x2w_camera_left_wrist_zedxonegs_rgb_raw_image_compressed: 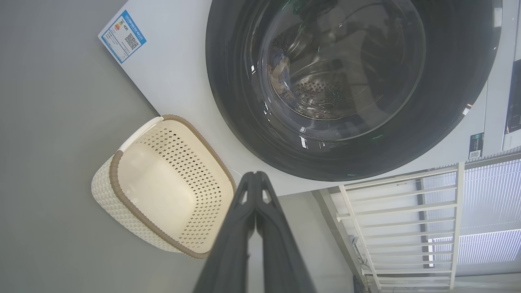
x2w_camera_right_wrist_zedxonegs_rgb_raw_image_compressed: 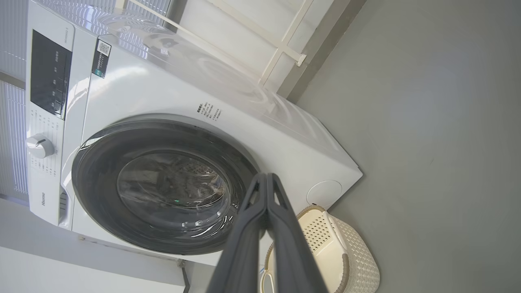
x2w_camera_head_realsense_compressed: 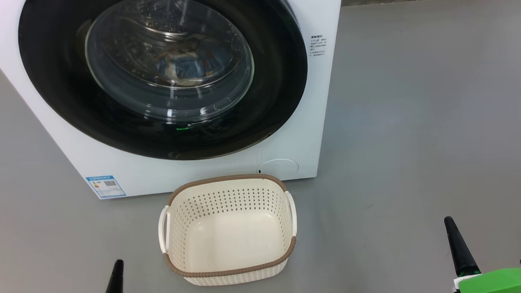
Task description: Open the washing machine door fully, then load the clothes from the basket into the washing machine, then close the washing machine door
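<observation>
The white washing machine [x2w_camera_head_realsense_compressed: 200, 170] stands ahead with its black-rimmed round door [x2w_camera_head_realsense_compressed: 54, 84] lying flat against the front. Through the glass bowl, light blue clothes [x2w_camera_head_realsense_compressed: 184, 66] lie inside the drum. The cream basket [x2w_camera_head_realsense_compressed: 227, 179] sits on the floor just before the machine, with nothing in it. My left gripper [x2w_camera_head_realsense_compressed: 118, 263] is shut at the lower left, and my right gripper [x2w_camera_head_realsense_compressed: 448, 221] is shut at the lower right, both apart from the basket and holding nothing. The left wrist view has the left gripper [x2w_camera_left_wrist_zedxonegs_rgb_raw_image_compressed: 255, 175] beside the basket [x2w_camera_left_wrist_zedxonegs_rgb_raw_image_compressed: 122, 203]. In the right wrist view the right gripper [x2w_camera_right_wrist_zedxonegs_rgb_raw_image_compressed: 266, 176] points at the door [x2w_camera_right_wrist_zedxonegs_rgb_raw_image_compressed: 97, 183].
Grey floor [x2w_camera_head_realsense_compressed: 415, 115] spreads wide to the right of the machine. A blue label sticker [x2w_camera_head_realsense_compressed: 106, 185] and a round white flap [x2w_camera_head_realsense_compressed: 278, 166] mark the machine's lower front. A white railing [x2w_camera_left_wrist_zedxonegs_rgb_raw_image_compressed: 399, 219] stands behind it. The control panel and knob [x2w_camera_right_wrist_zedxonegs_rgb_raw_image_compressed: 38, 146] sit along its top.
</observation>
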Available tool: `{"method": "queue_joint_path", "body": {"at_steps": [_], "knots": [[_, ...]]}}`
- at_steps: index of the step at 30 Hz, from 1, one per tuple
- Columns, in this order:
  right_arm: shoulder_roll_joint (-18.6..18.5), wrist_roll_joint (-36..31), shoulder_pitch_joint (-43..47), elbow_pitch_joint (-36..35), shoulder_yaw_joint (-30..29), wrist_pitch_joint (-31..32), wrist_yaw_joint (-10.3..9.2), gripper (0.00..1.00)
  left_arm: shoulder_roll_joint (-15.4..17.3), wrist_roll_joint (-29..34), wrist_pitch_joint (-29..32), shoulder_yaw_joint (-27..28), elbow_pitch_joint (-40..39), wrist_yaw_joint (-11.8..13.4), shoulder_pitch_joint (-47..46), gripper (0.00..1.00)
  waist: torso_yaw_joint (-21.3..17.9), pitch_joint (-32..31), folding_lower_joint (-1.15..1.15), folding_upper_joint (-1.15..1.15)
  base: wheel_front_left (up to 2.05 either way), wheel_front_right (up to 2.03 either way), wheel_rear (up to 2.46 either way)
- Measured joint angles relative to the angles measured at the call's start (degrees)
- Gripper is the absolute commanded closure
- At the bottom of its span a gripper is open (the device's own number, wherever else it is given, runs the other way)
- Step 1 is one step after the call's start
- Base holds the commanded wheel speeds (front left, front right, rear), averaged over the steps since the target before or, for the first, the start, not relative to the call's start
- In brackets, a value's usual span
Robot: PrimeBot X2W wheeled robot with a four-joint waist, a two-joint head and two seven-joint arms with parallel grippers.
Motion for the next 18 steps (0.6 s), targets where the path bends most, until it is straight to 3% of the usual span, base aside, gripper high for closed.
{"method": "queue_joint_path", "body": {"at_steps": [18], "knots": [[0.0, 12.59, -1.89, 1.93, 0.0, 3.03, -0.01, 1.0, 0.04, -10.03, 2.78, 1.37, 0.35, -0.16, -2.1, 1.0, -0.01, -0.38, 0.0, 0.0, 0.0, 0.0, 0.0]]}}
